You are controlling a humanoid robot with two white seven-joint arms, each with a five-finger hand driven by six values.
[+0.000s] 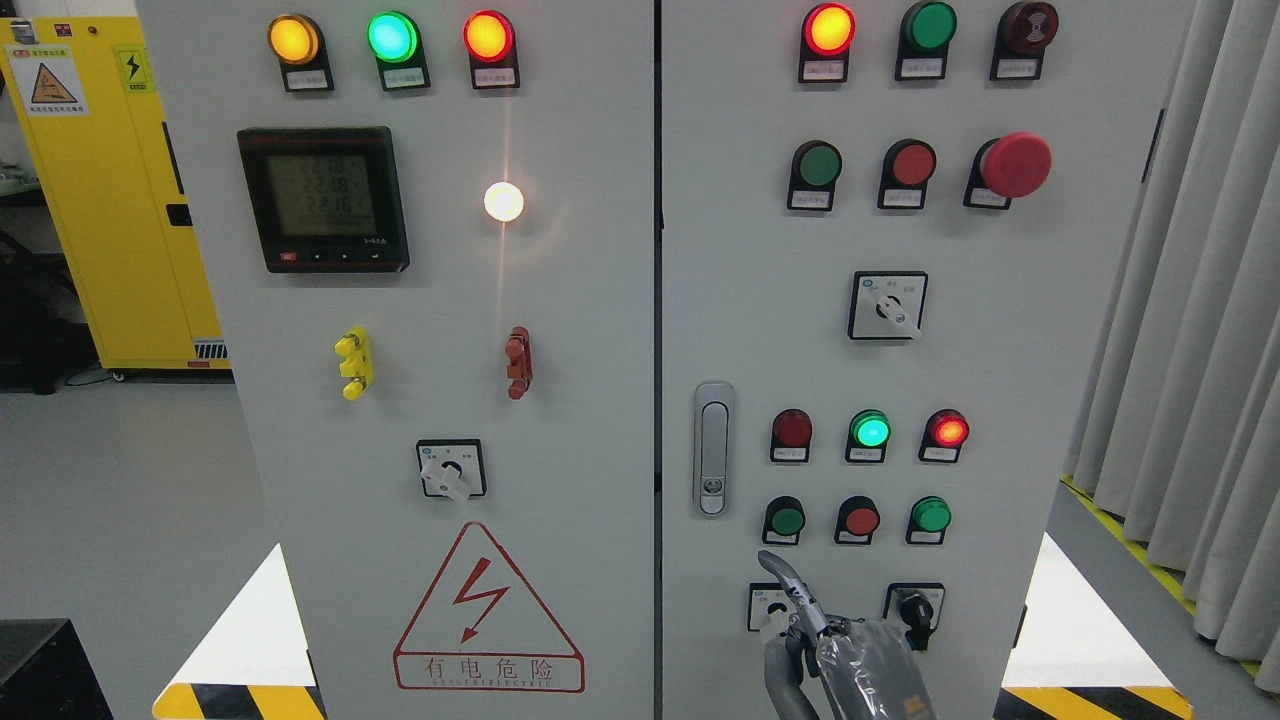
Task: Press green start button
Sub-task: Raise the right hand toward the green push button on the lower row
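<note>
Green start button (786, 520): leftmost of three in the row just below the lit indicator lamps (870, 431). Rigid, spring-loaded (presumably); press squarely on the cap centre. Right hand (800, 600) just below it, forefinger extended, others curled, holding nothing.

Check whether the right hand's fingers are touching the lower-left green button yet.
Apart. In the head view the right hand points one finger up, its tip ending below the green button, with bare panel visible between them.
</note>
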